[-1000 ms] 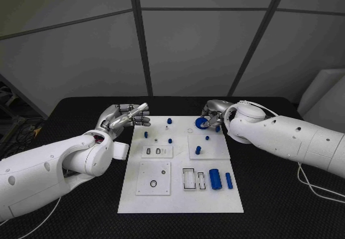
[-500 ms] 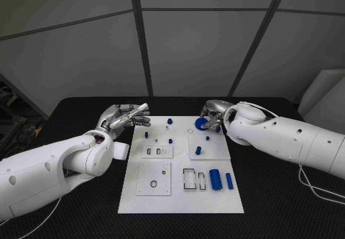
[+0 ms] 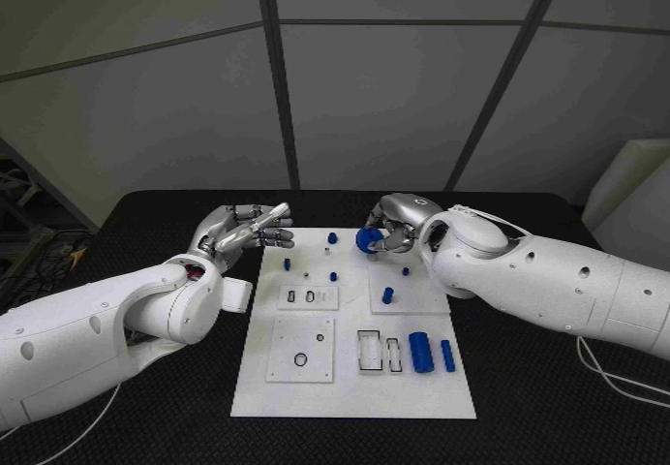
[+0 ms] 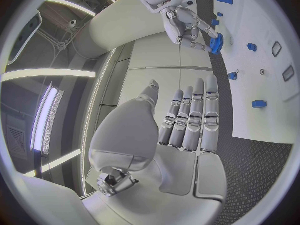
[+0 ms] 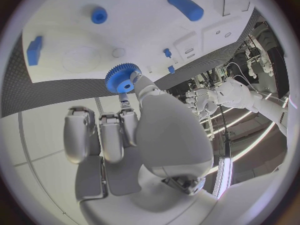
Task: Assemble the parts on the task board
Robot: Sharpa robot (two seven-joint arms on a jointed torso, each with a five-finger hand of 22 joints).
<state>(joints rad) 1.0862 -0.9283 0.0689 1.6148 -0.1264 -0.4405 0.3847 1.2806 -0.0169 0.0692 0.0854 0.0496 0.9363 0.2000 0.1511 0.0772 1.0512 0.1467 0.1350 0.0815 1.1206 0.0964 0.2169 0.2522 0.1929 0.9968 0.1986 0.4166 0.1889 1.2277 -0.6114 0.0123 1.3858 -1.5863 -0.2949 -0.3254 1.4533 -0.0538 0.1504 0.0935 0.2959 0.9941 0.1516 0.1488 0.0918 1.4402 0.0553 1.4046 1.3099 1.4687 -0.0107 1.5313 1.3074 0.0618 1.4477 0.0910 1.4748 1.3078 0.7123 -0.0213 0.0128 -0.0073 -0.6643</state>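
Saw, nearest, the bare front strip of the white board [image 3: 350, 392] lying on the black table [image 3: 559, 407]. Found just behind that strip a thick blue cylinder [image 3: 417, 350] lying flat, with a thinner blue bar [image 3: 447, 355] just beside it on the right and two narrow rectangular slots [image 3: 377, 350] on its left. Noted a small black ring [image 3: 300, 359] on a raised square plate, well to the left of the slots.

Found farther back a short blue peg [image 3: 387, 294] standing upright on the right-hand plate, with a smaller blue peg [image 3: 407, 271] near it. Counted on the left half three more small blue pegs standing apart from one another, the farthest [image 3: 332, 236] close to the board's far edge.

Saw at the far end the right hand [image 3: 395, 225], reaching in over the board's far middle. Found its fingers closed on a blue gear [image 3: 370, 240], pinched by thumb and fingertips at its toothed rim. Saw the gear held clear of the board below.

Saw the left hand [image 3: 249, 228] raised at the board's far left corner, fingers straight and side by side, thumb set apart, holding nothing and touching nothing.
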